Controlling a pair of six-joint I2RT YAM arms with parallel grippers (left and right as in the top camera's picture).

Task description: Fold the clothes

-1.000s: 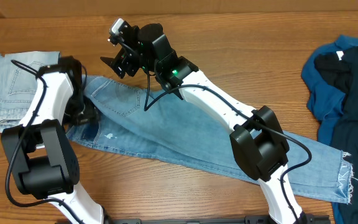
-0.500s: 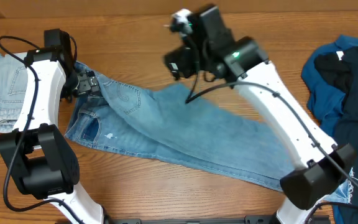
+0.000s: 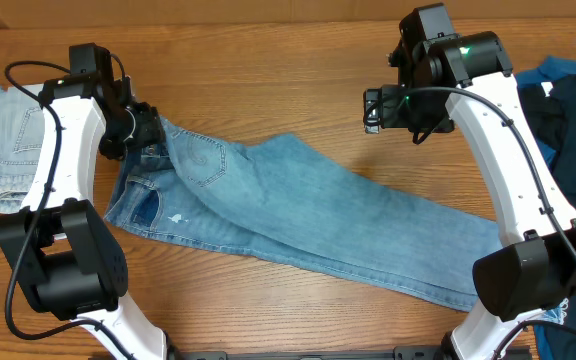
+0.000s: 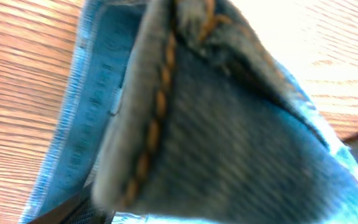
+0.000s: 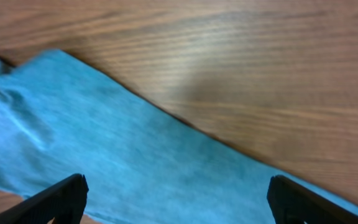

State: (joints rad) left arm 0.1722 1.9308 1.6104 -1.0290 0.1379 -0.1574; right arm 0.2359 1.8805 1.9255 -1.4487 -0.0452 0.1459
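The mid-blue jeans (image 3: 298, 215) lie flat and slantwise on the wooden table, waist at upper left, legs running to lower right. My left gripper (image 3: 140, 135) is at the waistband's top corner. In the left wrist view the orange-stitched waistband (image 4: 185, 124) fills the frame, bunched up against one dark finger (image 4: 61, 214); the other finger is hidden. My right gripper (image 3: 376, 108) hangs open above bare wood beyond the jeans' far edge. Its two fingertips (image 5: 67, 194) stand wide apart over the jeans (image 5: 104, 149) with nothing between them.
Paler washed-denim jeans (image 3: 8, 150) lie folded at the far left edge. A deep-blue top (image 3: 558, 150) with dark cloth on it is heaped at the far right. Bare wood shows along the back (image 3: 268, 70) and the front of the table.
The right arm has swung from the jeans' waist far to the right and now hangs over bare wood. The left gripper moved up to the waistband corner, and its jaws have narrowed.
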